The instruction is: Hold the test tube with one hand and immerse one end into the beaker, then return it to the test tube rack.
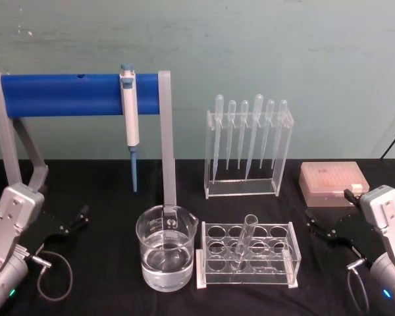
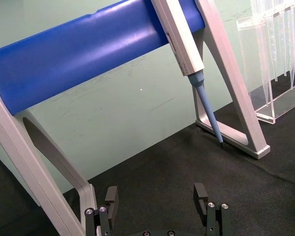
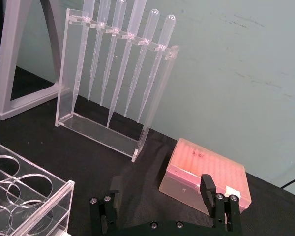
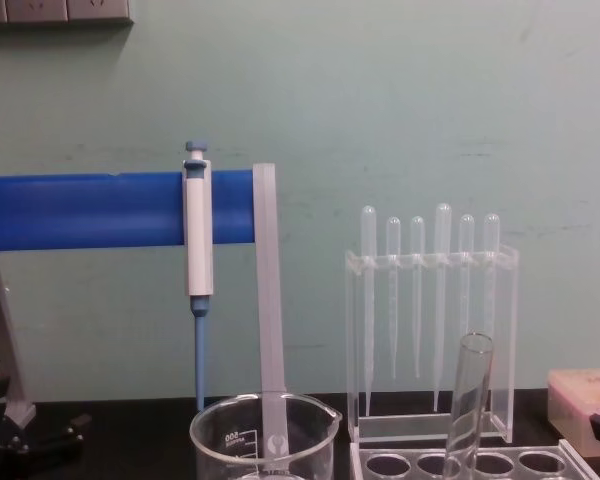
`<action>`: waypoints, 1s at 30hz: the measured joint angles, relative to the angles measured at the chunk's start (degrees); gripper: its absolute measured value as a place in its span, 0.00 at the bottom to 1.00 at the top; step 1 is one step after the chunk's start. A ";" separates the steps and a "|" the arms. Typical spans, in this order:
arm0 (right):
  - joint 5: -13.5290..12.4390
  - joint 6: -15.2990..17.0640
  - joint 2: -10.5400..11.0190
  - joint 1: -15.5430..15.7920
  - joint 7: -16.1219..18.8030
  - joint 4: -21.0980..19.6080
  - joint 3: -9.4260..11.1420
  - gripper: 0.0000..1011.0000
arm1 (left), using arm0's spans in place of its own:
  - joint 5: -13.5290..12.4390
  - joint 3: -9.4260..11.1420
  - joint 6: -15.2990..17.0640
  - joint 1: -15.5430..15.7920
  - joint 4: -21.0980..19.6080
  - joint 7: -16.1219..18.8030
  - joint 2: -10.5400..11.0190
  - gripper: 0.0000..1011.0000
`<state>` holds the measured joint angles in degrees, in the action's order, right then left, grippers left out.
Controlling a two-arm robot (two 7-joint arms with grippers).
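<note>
The test tube (image 1: 245, 238) leans in a middle hole of the clear rack (image 1: 292, 253), flared rim up; its upper part also shows in the chest view (image 4: 467, 395). Left of the rack stands the beaker (image 1: 166, 249), holding clear liquid, and its rim appears low in the chest view (image 4: 263, 428). My left gripper (image 1: 76, 220) rests open at the table's left, well short of the beaker; the left wrist view shows its fingers (image 2: 110, 196) spread with nothing between them. My right gripper (image 1: 316, 225) sits open to the right of the rack, and its fingers (image 3: 208, 187) are empty.
A blue-barred stand (image 1: 66, 93) at the back left carries a white-and-blue pipettor (image 1: 128, 112). A clear holder with several pipettes (image 1: 249, 148) stands behind the rack. A pink tip box (image 1: 334, 183) lies at the back right. Black cloth covers the table.
</note>
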<state>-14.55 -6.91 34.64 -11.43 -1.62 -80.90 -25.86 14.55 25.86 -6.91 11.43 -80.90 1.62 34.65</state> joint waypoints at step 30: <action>0.00 0.00 0.00 0.00 0.00 0.00 0.00 0.99 | 0.00 0.00 0.00 0.00 0.00 0.00 0.00 0.99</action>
<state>-14.55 -6.91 34.65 -11.44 -1.62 -80.90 -25.86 14.55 25.86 -6.90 11.43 -80.90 1.62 34.64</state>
